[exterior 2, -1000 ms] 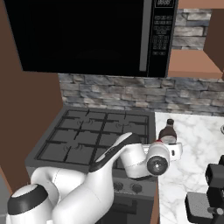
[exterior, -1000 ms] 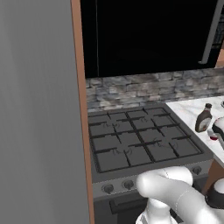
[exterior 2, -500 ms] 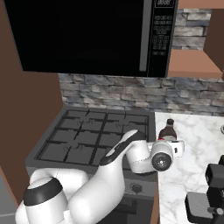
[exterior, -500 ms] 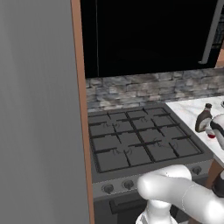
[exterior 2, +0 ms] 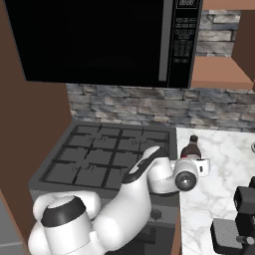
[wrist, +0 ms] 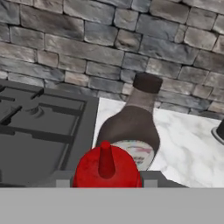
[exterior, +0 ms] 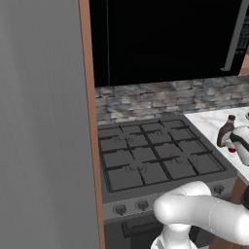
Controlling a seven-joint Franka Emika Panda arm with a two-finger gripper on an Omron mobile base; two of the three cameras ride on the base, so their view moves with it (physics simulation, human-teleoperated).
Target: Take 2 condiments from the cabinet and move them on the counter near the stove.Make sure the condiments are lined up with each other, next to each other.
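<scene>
The pincer pinches the red squeeze bottle just in front of the brown bottle on the table beside the stove. Lowering carelessly could knock the brown bottle over.

Kitchen: gas stove, microwave, marble counter.

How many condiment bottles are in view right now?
2. The dark brown bottle stands on the counter just right of the stove. The red squeeze bottle is in front of it, held in the hand.
</scene>
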